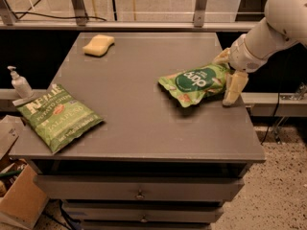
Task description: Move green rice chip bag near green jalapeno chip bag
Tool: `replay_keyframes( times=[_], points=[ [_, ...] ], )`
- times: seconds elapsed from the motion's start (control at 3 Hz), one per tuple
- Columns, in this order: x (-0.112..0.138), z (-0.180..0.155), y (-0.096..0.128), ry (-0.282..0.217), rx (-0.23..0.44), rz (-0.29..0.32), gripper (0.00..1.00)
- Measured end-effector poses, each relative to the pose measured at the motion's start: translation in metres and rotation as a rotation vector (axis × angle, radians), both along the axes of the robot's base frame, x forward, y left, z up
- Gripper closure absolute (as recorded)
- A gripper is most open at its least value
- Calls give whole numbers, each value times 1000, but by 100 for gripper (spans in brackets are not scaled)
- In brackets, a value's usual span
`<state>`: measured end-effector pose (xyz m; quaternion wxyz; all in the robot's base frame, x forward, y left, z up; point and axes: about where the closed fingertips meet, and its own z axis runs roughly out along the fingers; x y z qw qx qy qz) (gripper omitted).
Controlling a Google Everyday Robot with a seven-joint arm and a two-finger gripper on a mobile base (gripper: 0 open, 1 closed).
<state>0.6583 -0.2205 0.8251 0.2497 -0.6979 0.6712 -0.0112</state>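
The green rice chip bag is puffy and light green with a dark round logo, and lies on the right half of the grey table. The green jalapeno chip bag lies flat at the table's front left corner, far from the rice bag. My gripper is at the rice bag's right end, low over the table. It is open, with one pale finger in front of the bag's end and the other behind it. The bag rests on the table.
A yellow sponge lies at the back left of the table. A white pump bottle stands on a ledge left of the table. A cardboard box sits on the floor at the lower left. Drawers are under the tabletop.
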Motion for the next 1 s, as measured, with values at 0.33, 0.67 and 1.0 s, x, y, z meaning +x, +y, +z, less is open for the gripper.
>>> replay_keyframes(
  times=[0.33,0.67,1.0],
  points=[
    [0,6,0,0,0,0,64],
    [0,8,0,0,0,0,87],
    [0,8,0,0,0,0,100]
  ],
)
